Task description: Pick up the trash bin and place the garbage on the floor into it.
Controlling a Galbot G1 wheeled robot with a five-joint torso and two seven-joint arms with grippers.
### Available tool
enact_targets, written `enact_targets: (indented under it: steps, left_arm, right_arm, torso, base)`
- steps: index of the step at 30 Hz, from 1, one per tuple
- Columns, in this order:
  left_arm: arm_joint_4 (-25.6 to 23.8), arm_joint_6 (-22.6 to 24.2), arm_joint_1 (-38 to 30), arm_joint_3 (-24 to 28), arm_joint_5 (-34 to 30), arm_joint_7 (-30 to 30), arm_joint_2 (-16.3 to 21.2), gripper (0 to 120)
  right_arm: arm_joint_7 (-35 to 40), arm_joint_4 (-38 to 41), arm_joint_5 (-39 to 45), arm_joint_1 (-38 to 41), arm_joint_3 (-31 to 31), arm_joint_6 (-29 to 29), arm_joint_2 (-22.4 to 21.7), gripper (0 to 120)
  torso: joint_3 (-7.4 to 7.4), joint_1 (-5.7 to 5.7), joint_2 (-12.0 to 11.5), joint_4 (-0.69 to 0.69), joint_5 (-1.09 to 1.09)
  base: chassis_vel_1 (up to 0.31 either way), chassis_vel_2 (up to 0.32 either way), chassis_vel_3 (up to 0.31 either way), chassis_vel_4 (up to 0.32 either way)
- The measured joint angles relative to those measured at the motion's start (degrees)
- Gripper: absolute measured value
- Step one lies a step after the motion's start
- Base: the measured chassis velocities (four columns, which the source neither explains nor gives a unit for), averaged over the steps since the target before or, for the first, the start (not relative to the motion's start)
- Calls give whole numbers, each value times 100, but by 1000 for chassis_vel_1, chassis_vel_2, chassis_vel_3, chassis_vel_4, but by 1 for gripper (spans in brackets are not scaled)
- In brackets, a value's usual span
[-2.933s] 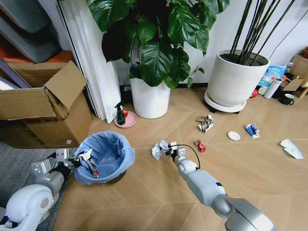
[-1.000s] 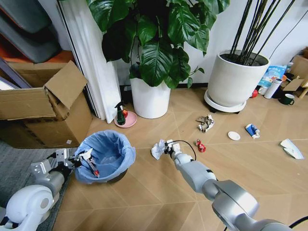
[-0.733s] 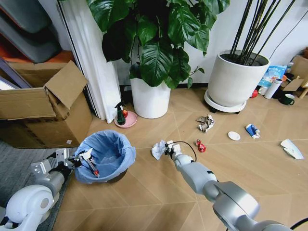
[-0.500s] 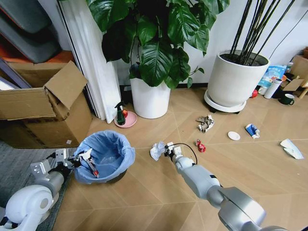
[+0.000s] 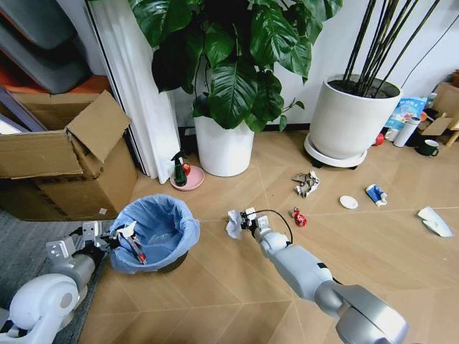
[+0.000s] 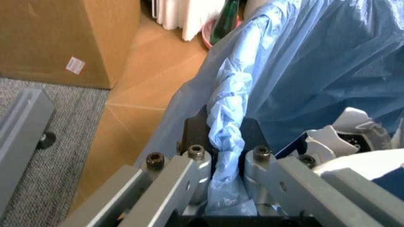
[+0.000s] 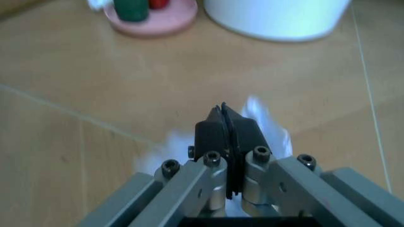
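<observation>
Wood-plank floor (image 5: 215,287) — pale, angled seams. Two white plant pots (image 5: 224,147) stand against a white wall (image 5: 326,50). Cardboard box (image 5: 68,161) on grey carpet (image 5: 21,251).

You have one trash bin (image 5: 155,233), two white plant pots (image 5: 224,147) (both upper frame), one cardboard box (image 5: 68,168), and six litter pieces (image 5: 306,183) across the floor.

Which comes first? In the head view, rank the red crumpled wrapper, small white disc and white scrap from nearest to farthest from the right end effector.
From the right end effector, shut above a crumpled white paper wad:
1. Red crumpled wrapper, just beside it.
2. Small white disc, farther along.
3. White scrap, far edge of the floor.
</observation>
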Motion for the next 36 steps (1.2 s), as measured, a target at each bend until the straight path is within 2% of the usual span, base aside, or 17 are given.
enact_targets:
  steps: [9, 20, 28, 30, 31, 34, 35, 36]
  left_arm:
    - [232, -11, -99, 179, 86, 0, 1, 2]
    - [222, -13, -79, 126, 94, 13, -3, 2]
    - [155, -18, -30, 61, 93, 21, -24, 2]
    - [139, -19, -19, 43, 91, 25, -25, 2]
    - [139, -19, -19, 43, 91, 25, -25, 2]
    - [103, -21, -12, 35, 84, 27, -16, 2]
    - [103, -21, -12, 35, 84, 27, -16, 2]
    - [93, -20, -12, 37, 83, 27, -12, 2]
  right_arm:
    - [59, 984, 181, -73, -82, -162, -329, 0]
    - [68, 952, 184, -83, -86, -162, -306, 0]
    - [410, 935, 285, -329, 81, -168, -252, 0]
    - [461, 1000, 289, -442, 147, -169, -309, 10]
    - [461, 1000, 289, -442, 147, -169, -309, 10]
    - [532, 1132, 306, -657, 334, -208, -465, 26]
    - [532, 1132, 306, -657, 334, -208, -465, 26]
    - [559, 1162, 302, -710, 390, -230, -501, 31]
  torso:
    - [0, 0, 0, 0, 0]
    - [0, 0, 0, 0, 0]
    - [0, 0, 0, 0, 0]
    - [0, 0, 0, 0, 0]
    - [0, 0, 0, 0, 0]
    - [0, 0, 0, -1, 0]
    - [0, 0, 0, -1, 0]
    - [0, 0, 0, 0, 1]
  base:
    - [0, 0, 0, 0]
    - [0, 0, 0, 0]
    - [0, 0, 0, 0]
    - [0, 0, 0, 0]
    - [0, 0, 0, 0]
    - [0, 0, 0, 0]
    - [0, 0, 0, 0]
    - [0, 0, 0, 0]
